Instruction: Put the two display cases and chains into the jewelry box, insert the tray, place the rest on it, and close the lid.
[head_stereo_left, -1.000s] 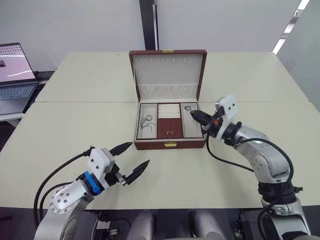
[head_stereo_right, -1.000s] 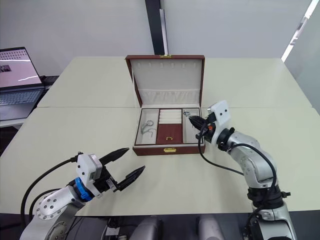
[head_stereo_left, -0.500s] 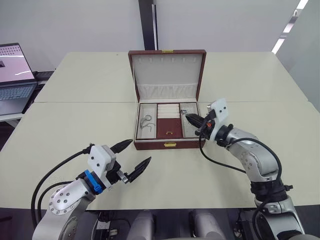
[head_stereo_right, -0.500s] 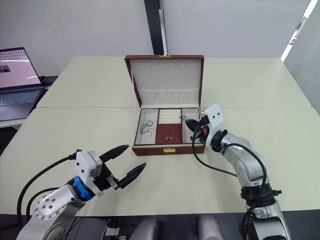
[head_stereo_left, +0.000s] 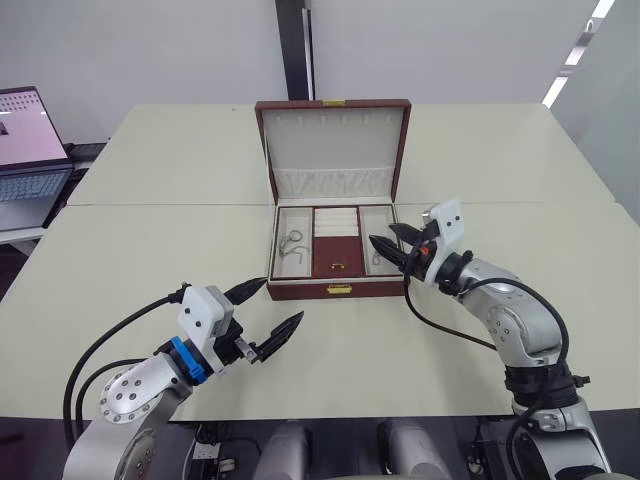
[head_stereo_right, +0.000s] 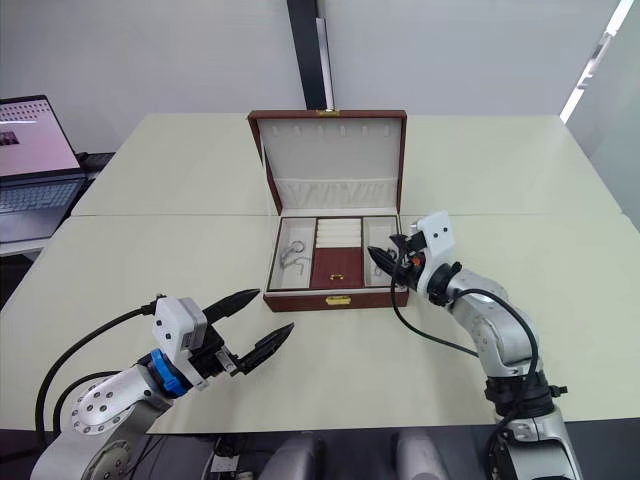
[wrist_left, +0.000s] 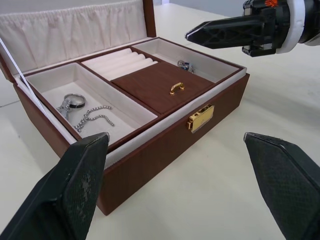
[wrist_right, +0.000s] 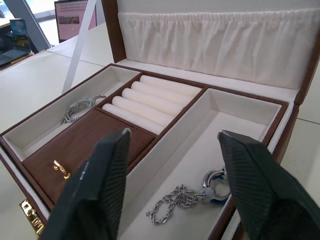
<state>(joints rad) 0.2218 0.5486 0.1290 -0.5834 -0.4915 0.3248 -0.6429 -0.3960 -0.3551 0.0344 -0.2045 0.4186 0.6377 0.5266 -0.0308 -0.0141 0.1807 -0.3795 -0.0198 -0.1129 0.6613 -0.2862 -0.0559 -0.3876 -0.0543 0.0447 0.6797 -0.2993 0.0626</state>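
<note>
Since a second ago, the right gripper (head_stereo_left: 388, 240) has lowered slightly and let go of its chain; it now hangs released over the right edge of the jewelry box (head_stereo_left: 338, 262). That chain with its ring (wrist_right: 195, 192) lies in the box's right compartment, another chain (wrist_left: 82, 111) lies in the left one, and the tray (wrist_left: 162, 85) appears seated inside. The left gripper (head_stereo_left: 270, 313) waits released over the counter (head_stereo_left: 150, 240), in front of the box. With nothing seen outside the box, closing the lid (head_stereo_left: 335, 150) seems next: push it from behind its top edge, evenly, with both grippers clear of the rim.
</note>
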